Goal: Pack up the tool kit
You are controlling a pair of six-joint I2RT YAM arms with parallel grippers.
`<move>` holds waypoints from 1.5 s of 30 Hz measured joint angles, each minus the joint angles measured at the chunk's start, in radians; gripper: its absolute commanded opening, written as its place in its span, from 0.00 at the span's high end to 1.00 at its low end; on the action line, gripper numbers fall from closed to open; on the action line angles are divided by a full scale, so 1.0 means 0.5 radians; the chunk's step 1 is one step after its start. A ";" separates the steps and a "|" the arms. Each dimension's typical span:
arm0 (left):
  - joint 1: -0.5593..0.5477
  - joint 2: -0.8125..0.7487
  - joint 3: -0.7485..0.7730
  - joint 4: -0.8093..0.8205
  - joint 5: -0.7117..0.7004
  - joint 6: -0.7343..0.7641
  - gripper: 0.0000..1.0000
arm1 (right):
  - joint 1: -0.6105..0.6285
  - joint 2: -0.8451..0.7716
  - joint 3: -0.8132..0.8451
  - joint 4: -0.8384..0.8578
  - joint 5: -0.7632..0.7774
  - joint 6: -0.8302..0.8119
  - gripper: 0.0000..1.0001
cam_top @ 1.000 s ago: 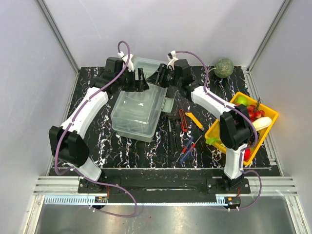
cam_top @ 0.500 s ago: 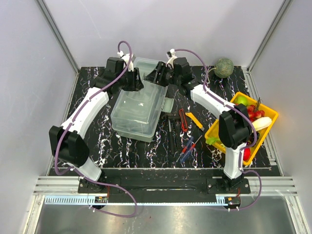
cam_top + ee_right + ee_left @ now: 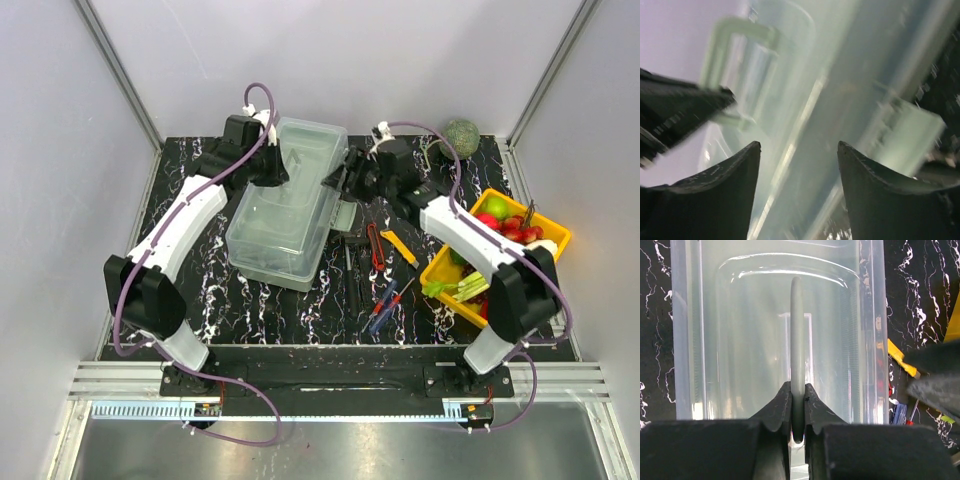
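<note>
The tool kit's pale grey-green toolbox, its clear lid down, lies left of centre on the black table. My left gripper sits at its far end, shut on the upright carry handle; the black fingertips pinch the bar from both sides. My right gripper hovers open beside the box's right side, empty, with the toolbox and its handle blurred ahead of it. Red pliers, a yellow knife, a black hammer and red and blue screwdrivers lie loose to the right of the box.
A yellow tray of fruit stands at the right edge, partly under the right arm. A green melon rests at the back right corner. Grey walls close in the table on three sides.
My left gripper has closed on the toolbox handle. My right gripper has opened wider and drawn back to the right, off the box, its arm swinging over the yellow tray.
</note>
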 measured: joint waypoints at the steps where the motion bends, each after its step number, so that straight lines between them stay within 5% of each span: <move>1: -0.002 0.011 0.022 -0.022 -0.014 -0.011 1.00 | -0.002 -0.078 -0.093 -0.028 0.030 -0.001 0.23; 12: -0.006 0.088 0.368 -0.375 -0.139 -0.315 1.00 | -0.005 -0.687 -1.043 -0.163 0.222 0.015 0.21; 22: -0.011 0.088 0.459 -0.459 -0.223 -0.500 1.00 | -0.005 -0.671 -1.225 0.014 0.110 0.101 0.28; 31: 0.003 0.086 0.455 -0.459 -0.246 -0.533 1.00 | 0.034 -0.414 -1.073 0.061 0.050 0.093 0.57; 36: 0.025 0.042 0.387 -0.425 -0.239 -0.539 1.00 | 0.072 -0.282 -0.960 0.058 0.046 0.072 0.63; 45: 0.241 -0.075 0.248 -0.330 -0.088 -0.555 1.00 | 0.086 -0.058 -0.689 -0.056 0.090 0.007 0.93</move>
